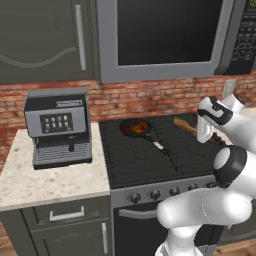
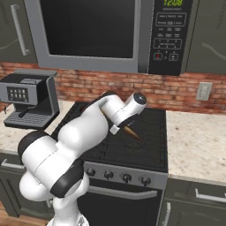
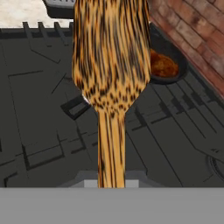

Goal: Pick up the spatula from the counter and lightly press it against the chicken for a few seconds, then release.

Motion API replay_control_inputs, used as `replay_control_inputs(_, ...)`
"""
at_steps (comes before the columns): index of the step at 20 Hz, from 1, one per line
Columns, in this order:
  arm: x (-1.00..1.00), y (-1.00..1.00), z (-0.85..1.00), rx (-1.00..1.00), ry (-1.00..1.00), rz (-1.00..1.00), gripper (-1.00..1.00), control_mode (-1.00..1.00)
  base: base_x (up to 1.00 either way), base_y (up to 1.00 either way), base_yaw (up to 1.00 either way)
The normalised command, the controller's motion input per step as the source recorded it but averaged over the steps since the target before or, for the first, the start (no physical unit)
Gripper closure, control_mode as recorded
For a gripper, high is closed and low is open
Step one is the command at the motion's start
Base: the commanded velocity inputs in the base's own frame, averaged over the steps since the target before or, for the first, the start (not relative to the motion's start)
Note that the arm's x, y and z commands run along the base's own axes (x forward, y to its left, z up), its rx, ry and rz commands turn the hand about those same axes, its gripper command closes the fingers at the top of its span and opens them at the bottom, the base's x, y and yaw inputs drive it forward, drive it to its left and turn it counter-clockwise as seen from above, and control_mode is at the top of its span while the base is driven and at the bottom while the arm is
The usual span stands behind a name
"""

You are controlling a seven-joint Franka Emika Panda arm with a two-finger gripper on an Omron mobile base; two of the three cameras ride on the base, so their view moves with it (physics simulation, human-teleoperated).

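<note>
Brick backsplash and a microwave point(image 1: 165, 35) sit above the black stove point(image 1: 150, 165), and from the left base view my gripper point(image 1: 202, 132) hangs over the burners at 3 o'clock from the frying pan point(image 1: 131, 121). It is pinched tight on the wooden spatula point(image 1: 184, 124), whose wide end points toward 10 o'clock, at the chicken point(image 1: 136, 129) in the pan. I judge I carry it low and level so it can meet the meat flat. A coffee machine point(image 1: 57, 125) stands on the counter point(image 1: 45, 182) at 9 o'clock, well out of the way.

From the right base view my arm covers the pan, and a brown stub of the spatula sticks out under my hand toward 4 o'clock, above the grates.

Looking along the hand, the spatula runs straight up the middle from between my fingers. The chicken lies at 2 o'clock beside its wide end, apart from it. So the lifting looks done and the pressing not yet begun; I need to come right and down, gently.
</note>
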Motion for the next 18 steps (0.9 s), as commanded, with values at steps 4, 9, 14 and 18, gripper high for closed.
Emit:
replay_control_inputs(4, 0.12, 0.13, -0.08, 0.0, 0.0, 0.0, 1.0, -1.0, 0.0, 0.0, 0.0)
replay_control_inputs(9, 0.17, 0.2, -0.13, 0.0, 0.0, 0.0, 1.0, -1.0, 0.0, 0.0, 0.0)
replay_control_inputs(14, 0.18, 0.15, -0.01, -0.01, 0.0, 0.0, 1.0, -1.0, 0.0, 0.0, 0.0)
replay_control_inputs(18, 0.22, 0.13, 0.0, -0.03, 0.0, 0.0, 1.0, -1.0, 0.0, 0.0, 0.0)
